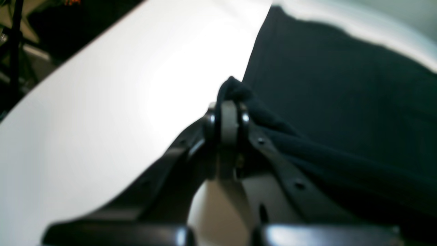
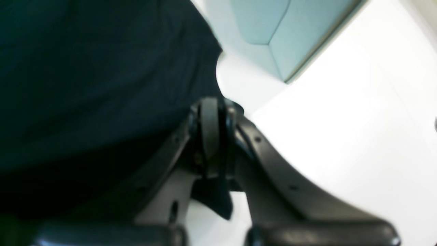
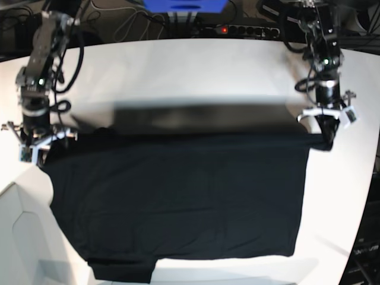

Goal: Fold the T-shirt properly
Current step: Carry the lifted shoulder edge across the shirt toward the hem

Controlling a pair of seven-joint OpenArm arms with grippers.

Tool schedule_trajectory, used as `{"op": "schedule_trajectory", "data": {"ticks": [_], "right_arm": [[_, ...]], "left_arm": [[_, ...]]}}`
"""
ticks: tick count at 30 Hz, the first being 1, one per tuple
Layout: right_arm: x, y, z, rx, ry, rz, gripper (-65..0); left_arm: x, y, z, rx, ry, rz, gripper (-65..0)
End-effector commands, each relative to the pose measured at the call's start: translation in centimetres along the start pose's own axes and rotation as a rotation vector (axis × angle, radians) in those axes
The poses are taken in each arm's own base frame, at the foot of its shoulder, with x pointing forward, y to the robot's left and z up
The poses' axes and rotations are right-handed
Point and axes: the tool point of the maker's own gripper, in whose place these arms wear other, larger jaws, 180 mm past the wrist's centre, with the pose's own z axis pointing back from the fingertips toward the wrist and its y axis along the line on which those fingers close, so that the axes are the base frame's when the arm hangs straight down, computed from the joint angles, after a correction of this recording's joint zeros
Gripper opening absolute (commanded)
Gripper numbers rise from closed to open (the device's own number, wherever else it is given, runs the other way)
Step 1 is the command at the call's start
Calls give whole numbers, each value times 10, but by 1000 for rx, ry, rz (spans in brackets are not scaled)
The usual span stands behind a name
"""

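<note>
The black T-shirt [image 3: 184,196] is stretched wide across the white table [image 3: 178,71], its far edge lifted and casting a shadow band behind it. In the base view my left gripper [image 3: 326,140] pinches the shirt's right far corner, and my right gripper [image 3: 40,153] pinches the left far corner. The left wrist view shows the left gripper [image 1: 229,104] shut on a bunch of the T-shirt [image 1: 341,102]. My right gripper [image 2: 213,102], seen from its own wrist, is shut on the T-shirt [image 2: 102,85] too, with a cloth tip hanging below its fingers. No print or tag shows.
A power strip [image 3: 240,29], cables and a blue box [image 3: 184,6] lie behind the table's far edge. At the front left the table ends at a pale panel [image 3: 24,231]. Bare white tabletop [image 1: 119,102] lies beside the shirt on both sides.
</note>
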Motion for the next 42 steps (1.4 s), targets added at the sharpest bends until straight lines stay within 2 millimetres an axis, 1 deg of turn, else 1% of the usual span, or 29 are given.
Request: {"op": "schedule_trajectory", "data": {"ticks": [1, 3, 4, 6, 10, 13, 17, 21, 22, 24, 26, 28, 30, 31, 32, 35, 37, 38, 40, 42], "right_arm": [[22, -2, -5, -3, -58, 7, -650], [34, 5, -20, 21, -65, 20, -650], [38, 12, -29, 40, -68, 22, -650], [47, 17, -44, 56, -71, 27, -650], [54, 27, -72, 80, -50, 9, -650], [60, 29, -93, 87, -32, -15, -650], [64, 37, -115, 107, 0, -30, -650], [66, 40, -130, 116, 26, -47, -650], [67, 43, -133, 121, 32, -46, -650], [64, 46, -137, 129, 46, -45, -650], [65, 47, -140, 131, 29, -49, -650], [63, 48, -142, 133, 16, -52, -650], [56, 47, -146, 132, 24, -53, -650], [52, 43, -147, 126, 34, -50, -650], [47, 42, -149, 125, 44, -50, -650], [41, 41, -152, 125, 58, -51, -650], [41, 41, -152, 125, 59, -51, -650], [41, 41, -152, 125, 59, -49, -650], [41, 41, -152, 124, 64, -47, -644], [41, 41, -152, 123, 66, -48, -579]], "left_arm": [[22, -1, -5, -2, -69, -12, -650], [32, -7, -17, -10, -83, 4, -650], [36, -12, -25, -15, -70, 16, -650], [45, -19, -39, -22, -54, 37, -650], [60, -30, -62, -36, -42, 74, -650], [71, -35, -81, -40, -45, 104, -650], [75, -37, -101, -35, -27, 140, -650], [67, -37, -114, -26, 2, 168, -650], [63, -40, -118, -32, 12, 168, -650], [49, -49, -122, -49, 51, 151, -650], [39, -55, -125, -61, 79, 144, -650], [39, -61, -129, -70, 84, 144, -650], [33, -59, -131, -60, 100, 151, -650], [30, -58, -132, -55, 107, 153, -650], [30, -58, -134, -55, 110, 158, -650], [27, -57, -138, -48, 121, 166, -650], [23, -56, -139, -44, 138, 167, -650], [25, -57, -140, -45, 136, 169, -649], [28, -57, -142, -44, 131, 171, -606], [28, -57, -142, -44, 131, 171, -500]]}}
